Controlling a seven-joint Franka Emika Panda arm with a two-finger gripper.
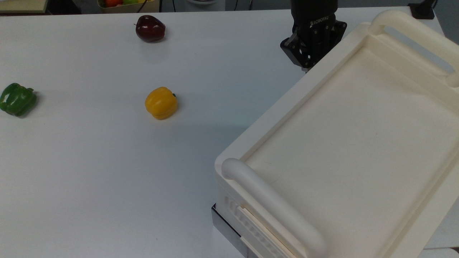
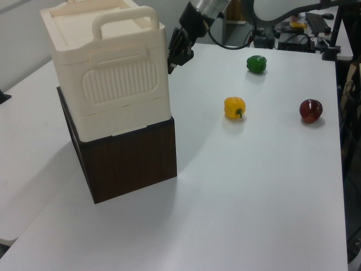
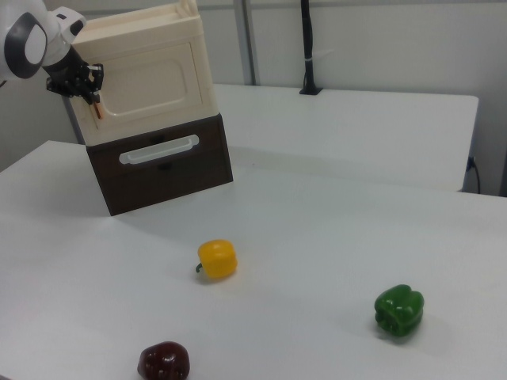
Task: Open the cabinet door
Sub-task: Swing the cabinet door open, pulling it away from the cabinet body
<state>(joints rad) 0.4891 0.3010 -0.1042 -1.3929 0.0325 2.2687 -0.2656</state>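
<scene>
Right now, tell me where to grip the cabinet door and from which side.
Grip the small copper bar handle at the edge of the cabinet door on the right view's left. The panel is flat; only that slim upright bar stands proud, so come from the front, where the hand is.

Top view overhead, left and right views facing oppositely, sharing cabinet (image 2: 113, 96)
</scene>
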